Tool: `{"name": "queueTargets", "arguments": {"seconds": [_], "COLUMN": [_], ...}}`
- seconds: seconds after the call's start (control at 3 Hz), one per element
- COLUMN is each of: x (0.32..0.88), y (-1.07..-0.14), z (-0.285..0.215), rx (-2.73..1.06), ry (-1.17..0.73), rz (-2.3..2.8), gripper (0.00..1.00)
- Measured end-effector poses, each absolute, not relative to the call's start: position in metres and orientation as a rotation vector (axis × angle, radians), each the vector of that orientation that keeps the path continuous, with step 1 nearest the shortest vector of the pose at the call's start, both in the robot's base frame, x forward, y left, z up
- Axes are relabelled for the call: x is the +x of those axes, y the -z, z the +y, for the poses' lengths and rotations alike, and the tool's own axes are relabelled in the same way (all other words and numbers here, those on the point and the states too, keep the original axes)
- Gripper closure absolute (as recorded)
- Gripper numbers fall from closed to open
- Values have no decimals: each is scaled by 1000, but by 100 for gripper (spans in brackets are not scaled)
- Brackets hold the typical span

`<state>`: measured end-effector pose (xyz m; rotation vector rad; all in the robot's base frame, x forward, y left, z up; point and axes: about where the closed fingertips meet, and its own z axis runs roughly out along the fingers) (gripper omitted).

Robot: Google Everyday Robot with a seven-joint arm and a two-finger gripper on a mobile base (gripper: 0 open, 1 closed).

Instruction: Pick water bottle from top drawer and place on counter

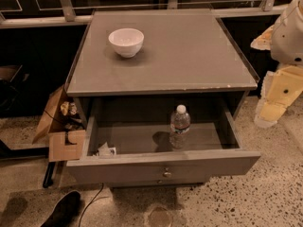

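Observation:
The water bottle (180,126), clear with a white cap, stands upright inside the open top drawer (142,167), right of its middle. The drawer is pulled out from under the grey counter (189,51). My gripper (267,112) hangs at the frame's right edge, beside the cabinet's right side. It is well to the right of the bottle and outside the drawer, with nothing seen in it.
A white bowl (126,41) sits on the counter's back left. A crumpled white scrap (106,150) lies in the drawer's front left corner. An open cardboard box (59,126) stands on the floor left of the cabinet. A dark shoe (61,209) and a cable lie at bottom left.

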<state>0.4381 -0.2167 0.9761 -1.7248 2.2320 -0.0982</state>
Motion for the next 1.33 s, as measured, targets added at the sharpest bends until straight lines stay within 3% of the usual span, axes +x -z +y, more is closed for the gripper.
{"name": "queueTargets", "arguments": {"seconds": [0.33, 0.67, 1.33], "x": [438, 438, 450], "y": [-976, -976, -939], "z": [-217, -217, -217], "rx": [-1725, -1725, -1634], "ry": [98, 98, 7], "rz": [2232, 2232, 2187], "gripper": [0, 17, 63]}}
